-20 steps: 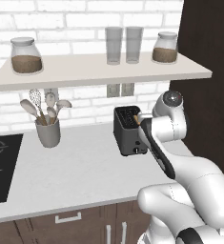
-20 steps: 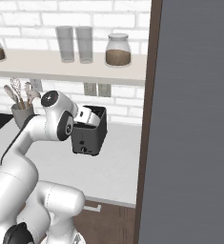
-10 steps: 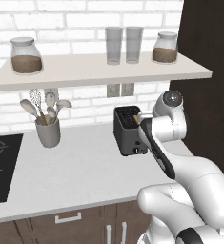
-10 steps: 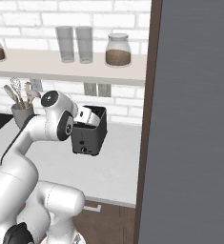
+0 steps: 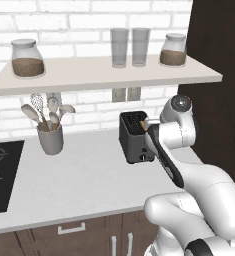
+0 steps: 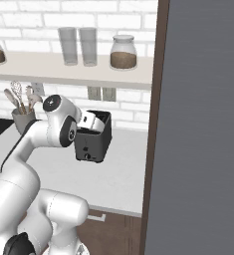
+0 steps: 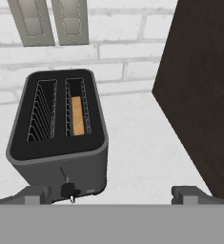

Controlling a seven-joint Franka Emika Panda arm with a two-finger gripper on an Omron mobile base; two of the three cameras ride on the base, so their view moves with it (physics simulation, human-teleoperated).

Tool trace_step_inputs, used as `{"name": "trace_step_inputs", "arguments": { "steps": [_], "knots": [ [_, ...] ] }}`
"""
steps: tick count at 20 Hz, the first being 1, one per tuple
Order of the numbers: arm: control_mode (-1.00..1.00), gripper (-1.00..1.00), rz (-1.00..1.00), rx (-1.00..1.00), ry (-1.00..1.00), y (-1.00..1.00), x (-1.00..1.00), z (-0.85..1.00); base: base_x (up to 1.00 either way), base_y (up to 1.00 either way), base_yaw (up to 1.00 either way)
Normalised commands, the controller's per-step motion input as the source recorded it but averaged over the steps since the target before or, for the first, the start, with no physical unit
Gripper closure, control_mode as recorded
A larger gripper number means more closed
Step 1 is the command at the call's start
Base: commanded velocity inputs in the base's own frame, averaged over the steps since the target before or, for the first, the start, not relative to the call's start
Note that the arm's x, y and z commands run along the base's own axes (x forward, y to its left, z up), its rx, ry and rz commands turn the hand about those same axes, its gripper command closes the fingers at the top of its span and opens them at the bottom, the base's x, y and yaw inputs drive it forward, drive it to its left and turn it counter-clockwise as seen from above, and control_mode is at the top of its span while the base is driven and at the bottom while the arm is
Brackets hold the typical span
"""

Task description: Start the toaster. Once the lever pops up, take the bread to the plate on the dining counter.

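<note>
A white brick wall backs a pale counter (image 5: pixel 79 175), with a shelf (image 5: pixel 104 75) of jars and glasses above and a dark cabinet side to the right. The toaster (image 7: pixel 58 138) sits on the counter near that cabinet, its two slots running away from the hand (image 7: pixel 116 194), which hovers just above and in front of its narrow face with fingers spread wide and holding nothing. The bread (image 7: pixel 77 116) stands sunk in the right-hand slot; the left slot is empty. The lever (image 7: pixel 67 189), low on the near face, lies just ahead of the left finger, I think, though the view there is cramped. A crock of utensils (image 5: pixel 50 135) stands well apart to the left.
</note>
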Motion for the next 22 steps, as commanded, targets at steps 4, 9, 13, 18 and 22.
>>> {"name": "trace_step_inputs", "arguments": {
  "steps": [4, 9, 13, 18, 22],
  "knots": [
    [-1.0, -1.0, 0.0, 0.0, 0.0, 0.0, 0.0, 0.0, 0.0, 0.0, 0.0],
    [-1.0, -1.0, 0.0, 0.0, 0.0, 0.0, 0.0, 0.0, 0.0, 0.0, 0.0],
    [-1.0, -1.0, 0.0, 0.0, 0.0, 0.0, 0.0, 0.0, 0.0, 0.0, 0.0],
    [-1.0, -1.0, 0.0, 0.0, 0.0, 0.0, 0.0, 0.0, 0.0, 0.0, 0.0],
    [-1.0, -1.0, 0.0, 0.0, 0.0, 0.0, 0.0, 0.0, 0.0, 0.0, 0.0]
  ]
}}
